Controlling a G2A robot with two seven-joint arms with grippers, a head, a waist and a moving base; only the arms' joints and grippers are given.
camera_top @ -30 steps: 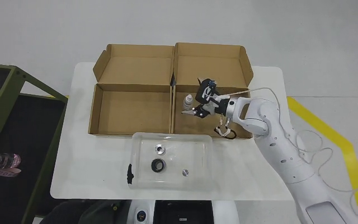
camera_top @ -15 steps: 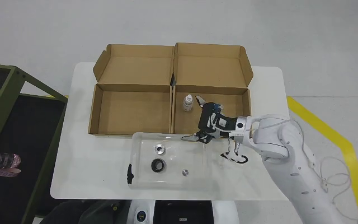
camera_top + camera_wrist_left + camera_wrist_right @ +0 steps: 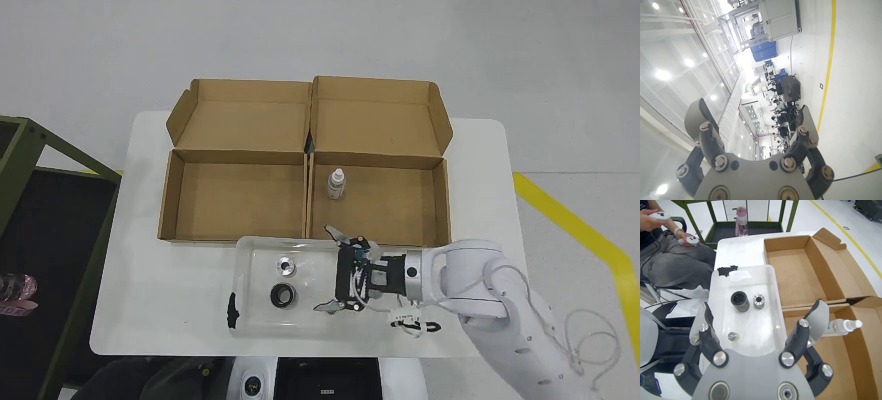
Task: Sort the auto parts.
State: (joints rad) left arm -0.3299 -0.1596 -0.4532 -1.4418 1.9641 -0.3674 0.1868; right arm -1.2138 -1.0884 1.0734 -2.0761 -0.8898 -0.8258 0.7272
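The right gripper (image 3: 332,271) hangs high over the clear plastic bin (image 3: 258,318) at the near edge of the white table (image 3: 150,300). Its jaws are spread wide with nothing between them. Three parts lie on the bin floor. A black bearing (image 3: 739,301) and a silver slotted bushing (image 3: 759,301) stand upright just beside each other toward the bin's far end from the gripper. A small silver stud (image 3: 733,336) sits apart from them, close to one of the gripper's fingers. A torn black patch (image 3: 728,270) clings to the bin's end wall beyond the parts. Behind the bin two open cardboard boxes stand side by side with their lids folded back, the left box (image 3: 235,200) and the right box (image 3: 400,200). A white spray bottle (image 3: 338,183) lies in the right box near the wall shared with its neighbour. In the right wrist view, the other finger (image 3: 820,313) reaches over the bin's rim and hides the bottle's base and part of the box wall. Past the table on the robot's left stands a green cart (image 3: 747,228) holding a pink water bottle (image 3: 741,221). The left gripper (image 3: 752,105) points off into the hall, its fingers held apart and bare.
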